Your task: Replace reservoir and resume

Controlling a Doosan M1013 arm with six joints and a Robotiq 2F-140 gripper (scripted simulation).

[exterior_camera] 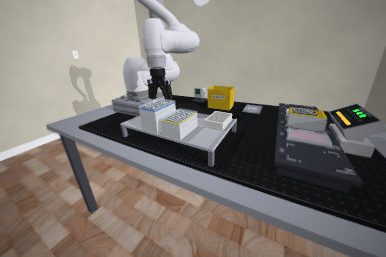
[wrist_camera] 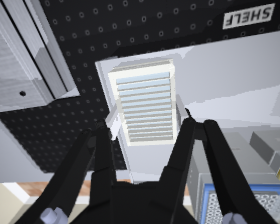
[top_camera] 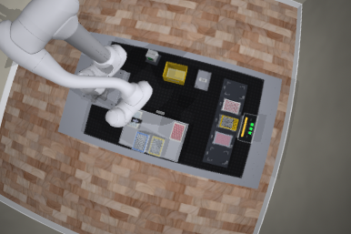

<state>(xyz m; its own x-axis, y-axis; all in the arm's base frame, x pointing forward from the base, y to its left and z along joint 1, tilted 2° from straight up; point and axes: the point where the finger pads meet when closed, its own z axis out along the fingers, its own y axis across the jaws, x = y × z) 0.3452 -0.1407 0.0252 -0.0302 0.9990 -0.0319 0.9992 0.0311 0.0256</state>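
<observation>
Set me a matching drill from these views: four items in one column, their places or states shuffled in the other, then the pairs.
Column 1
1. black two-finger gripper
2. white ribbed trough reservoir
3. open yellow bin
4. yellow-framed tip rack

Column 2
a. on the black mat, away from shelf and deck
b. at the grey shelf's corner, between the fingers
c. on the dark deck, between two pink plates
d. shut on a ribbed tray

Pairs: 1-d, 2-b, 3-a, 4-c
</observation>
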